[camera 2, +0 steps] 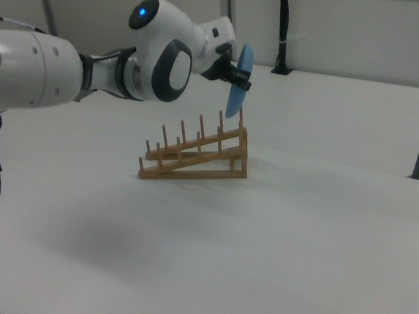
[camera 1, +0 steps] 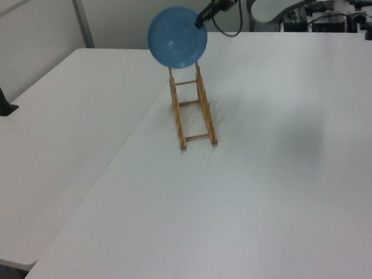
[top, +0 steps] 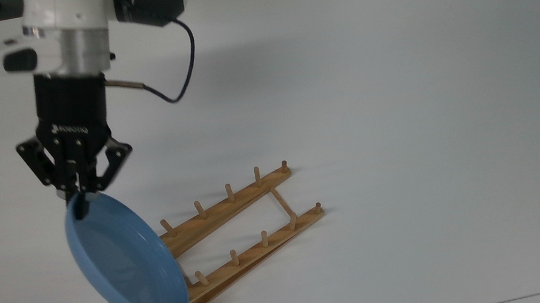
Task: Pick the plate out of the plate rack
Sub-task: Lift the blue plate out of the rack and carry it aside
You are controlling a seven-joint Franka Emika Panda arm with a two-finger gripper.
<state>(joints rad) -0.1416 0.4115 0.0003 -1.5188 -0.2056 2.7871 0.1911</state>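
I see the plate (top: 125,264) lifted, tilted, at 9 o'clock of the plate rack (top: 245,231), top view | gripper (top: 79,203) clamped on its upper rim | rack resting on the white table (top: 402,98)

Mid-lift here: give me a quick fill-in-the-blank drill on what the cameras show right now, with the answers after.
1. The gripper is shut on the rim of the ____.
2. The plate is ____ in colour.
3. The rack is made of ____.
4. In the right view, the plate hangs ____ the rack's tall end.

Answers: plate; blue; wood; above
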